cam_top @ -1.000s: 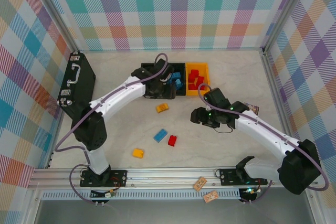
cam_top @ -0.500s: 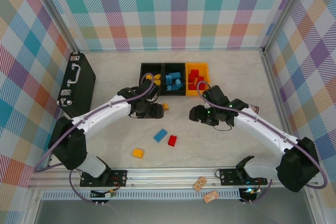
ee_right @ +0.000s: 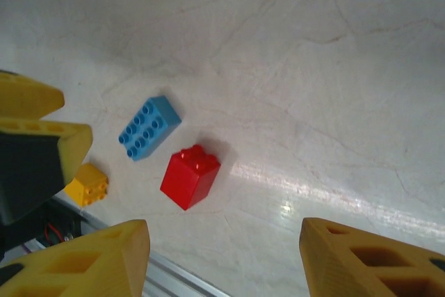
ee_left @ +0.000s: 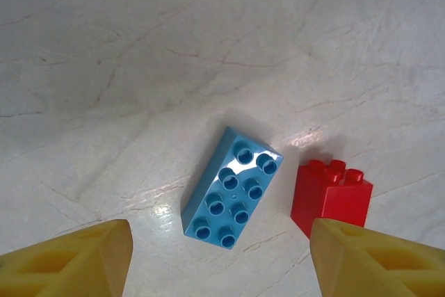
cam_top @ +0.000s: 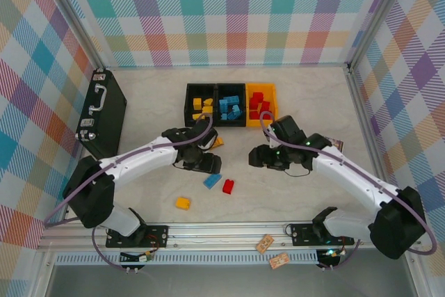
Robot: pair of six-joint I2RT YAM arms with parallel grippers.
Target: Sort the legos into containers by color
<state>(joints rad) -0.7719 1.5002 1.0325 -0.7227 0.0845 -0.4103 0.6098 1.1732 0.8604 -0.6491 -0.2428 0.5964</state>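
Left fingers (ee_left: pixel 69 259) spread astride flat blue plastic brick (ee_left: pixel 233 189), likely for pickup; right fingers (ee_right: pixel 83 255) apart over bare table near chunky red plastic brick (ee_right: pixel 190 177).

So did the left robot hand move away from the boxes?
Yes. The left gripper pulled back from the bins toward the near edge of the table, now above the blue brick.
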